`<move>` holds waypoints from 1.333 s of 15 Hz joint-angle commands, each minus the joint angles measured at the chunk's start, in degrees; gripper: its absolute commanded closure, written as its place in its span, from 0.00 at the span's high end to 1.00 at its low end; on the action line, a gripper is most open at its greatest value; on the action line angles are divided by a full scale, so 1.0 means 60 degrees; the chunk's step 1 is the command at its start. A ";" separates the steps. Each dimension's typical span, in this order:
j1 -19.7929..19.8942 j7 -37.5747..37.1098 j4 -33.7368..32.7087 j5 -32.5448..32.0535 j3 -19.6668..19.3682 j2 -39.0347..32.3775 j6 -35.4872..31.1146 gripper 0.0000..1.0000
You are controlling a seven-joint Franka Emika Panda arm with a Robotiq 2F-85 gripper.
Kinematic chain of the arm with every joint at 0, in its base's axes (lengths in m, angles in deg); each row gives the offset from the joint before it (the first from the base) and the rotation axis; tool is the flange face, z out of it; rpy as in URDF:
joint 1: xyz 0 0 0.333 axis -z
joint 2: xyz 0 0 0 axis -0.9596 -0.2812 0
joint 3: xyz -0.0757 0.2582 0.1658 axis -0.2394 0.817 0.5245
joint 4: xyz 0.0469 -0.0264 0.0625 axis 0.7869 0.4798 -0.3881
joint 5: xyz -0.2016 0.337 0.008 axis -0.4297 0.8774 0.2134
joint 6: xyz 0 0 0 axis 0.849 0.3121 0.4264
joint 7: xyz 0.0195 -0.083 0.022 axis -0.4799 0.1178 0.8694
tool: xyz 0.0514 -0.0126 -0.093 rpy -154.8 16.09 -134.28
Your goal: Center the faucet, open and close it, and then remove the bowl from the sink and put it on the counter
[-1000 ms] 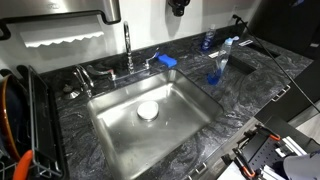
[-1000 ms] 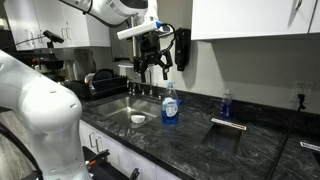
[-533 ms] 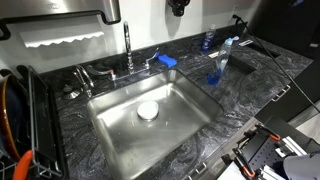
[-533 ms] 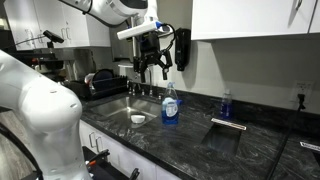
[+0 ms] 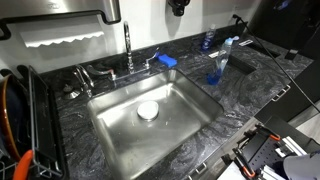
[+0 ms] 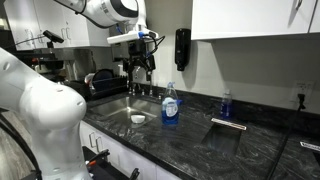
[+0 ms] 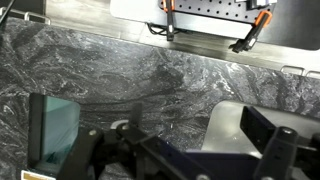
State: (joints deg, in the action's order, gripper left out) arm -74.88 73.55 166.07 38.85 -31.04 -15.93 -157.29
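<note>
The chrome faucet [image 5: 128, 42] stands behind the steel sink [image 5: 175, 135]. A small white bowl [image 5: 148, 110] rests in the basin near the drain, and it also shows as the bowl [image 6: 138, 118] from the side. My gripper [image 6: 140, 66] hangs high over the counter right of the sink, open and holding nothing. In the wrist view the gripper [image 7: 187, 150] has its dark fingers [image 7: 285, 148] spread wide. Below them lie the dark veined counter [image 7: 150, 80] and a pale corner of the sink [image 7: 232, 125]. The faucet and bowl are out of the wrist view.
A blue soap bottle [image 6: 170, 105] stands on the counter right of the sink, with another blue bottle [image 6: 226, 103] further along. A blue sponge [image 5: 166, 61] lies beside the faucet. A dish rack [image 5: 15, 125] stands left of the sink. A black dispenser [image 6: 182, 48] hangs on the wall.
The arm has swung the open gripper sideways, away from the black wall dispenser to above the counter right of the sink. The bowl and the faucet have not moved.
</note>
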 commanded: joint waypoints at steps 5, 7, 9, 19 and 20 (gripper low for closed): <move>-0.0198 -0.2281 0.0343 0.1607 0.0967 -0.0746 -0.1926 1.00; -0.0121 -0.2963 0.0557 0.1362 0.1429 -0.0742 -0.2998 1.00; -0.0029 -0.3742 0.0821 0.0979 0.1965 -0.0694 -0.4135 1.00; -0.0107 -0.6204 0.0778 0.1148 0.3216 -0.2243 -0.5674 1.00; -0.0103 -0.6236 0.0717 0.1220 0.3191 -0.2541 -0.5811 1.00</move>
State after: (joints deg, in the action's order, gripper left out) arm -75.88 36.93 172.03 44.61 -11.93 -24.82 -189.21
